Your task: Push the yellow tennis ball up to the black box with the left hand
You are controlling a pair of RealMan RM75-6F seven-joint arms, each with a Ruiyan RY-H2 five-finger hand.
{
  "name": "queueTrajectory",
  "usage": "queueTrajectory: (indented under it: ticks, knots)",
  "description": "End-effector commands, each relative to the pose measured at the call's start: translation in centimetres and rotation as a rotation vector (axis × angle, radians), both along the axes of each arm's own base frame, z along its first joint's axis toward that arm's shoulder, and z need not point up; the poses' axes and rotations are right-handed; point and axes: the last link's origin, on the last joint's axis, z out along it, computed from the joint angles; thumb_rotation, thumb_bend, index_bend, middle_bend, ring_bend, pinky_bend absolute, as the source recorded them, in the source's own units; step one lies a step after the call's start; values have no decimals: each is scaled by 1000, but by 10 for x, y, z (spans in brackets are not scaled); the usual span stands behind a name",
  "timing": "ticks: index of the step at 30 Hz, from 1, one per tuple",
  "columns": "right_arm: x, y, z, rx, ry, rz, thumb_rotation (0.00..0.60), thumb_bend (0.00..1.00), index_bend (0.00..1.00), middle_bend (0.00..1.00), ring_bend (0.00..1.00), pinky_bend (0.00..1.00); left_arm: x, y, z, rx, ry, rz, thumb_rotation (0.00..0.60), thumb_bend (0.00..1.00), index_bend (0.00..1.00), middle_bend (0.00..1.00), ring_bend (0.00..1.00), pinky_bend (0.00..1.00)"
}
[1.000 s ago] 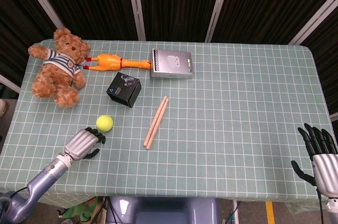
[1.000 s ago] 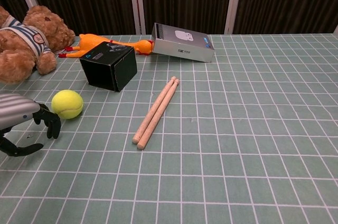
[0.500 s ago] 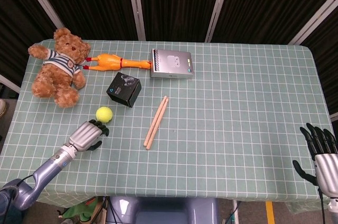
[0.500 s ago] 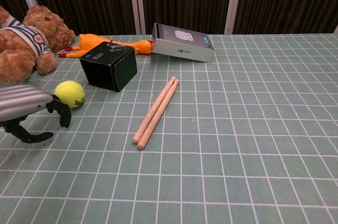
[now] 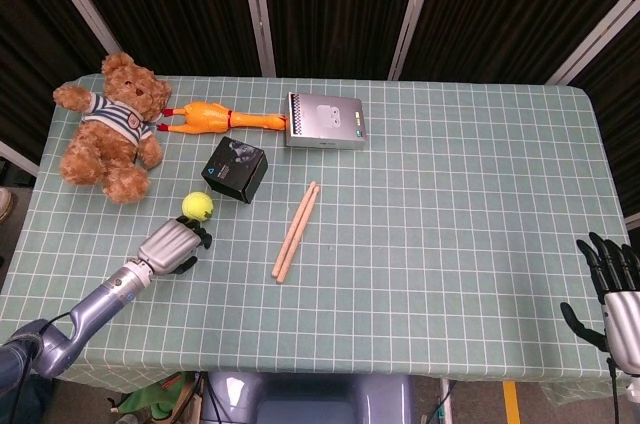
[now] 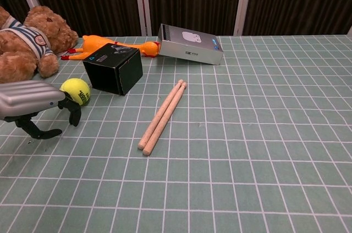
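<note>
The yellow tennis ball [image 5: 197, 206] [image 6: 76, 90] lies on the green checked cloth just left of the black box [image 5: 235, 169] [image 6: 113, 68], with a small gap between them. My left hand [image 5: 172, 246] [image 6: 34, 107] lies right behind the ball on the near side. Its curled dark fingers [image 6: 71, 112] touch the ball and hold nothing. My right hand [image 5: 612, 294] hangs over the table's near right corner, fingers spread and empty. The chest view does not show it.
A teddy bear [image 5: 108, 125] sits at the far left. A rubber chicken [image 5: 215, 118] and a grey box [image 5: 324, 121] lie behind the black box. Two wooden drumsticks [image 5: 296, 229] lie right of the ball.
My left hand has slid forward across the table and the ball has rolled ahead of it toward the black box. My right hand has barely moved.
</note>
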Motion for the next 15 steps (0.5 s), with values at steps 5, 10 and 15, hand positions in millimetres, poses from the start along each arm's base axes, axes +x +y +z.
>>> queueTrajectory:
  ticks: [5,10,15]
  knots:
    - [-1,0,2,-5,-4,-2,600,342,0,0,0,0,-5,-5,9,-1,34,-9,600,414,393,376,256,407]
    - [0,0,-1,1,5,-1,600,342,0,0,0,0,-8,-7,13,-5,32,9,600,416,395,438,335,446]
    - [0,-1,-2,4,8,-5,600,342,0,0,0,0,-12,-2,19,19,36,21,600,417,402,468,360,453]
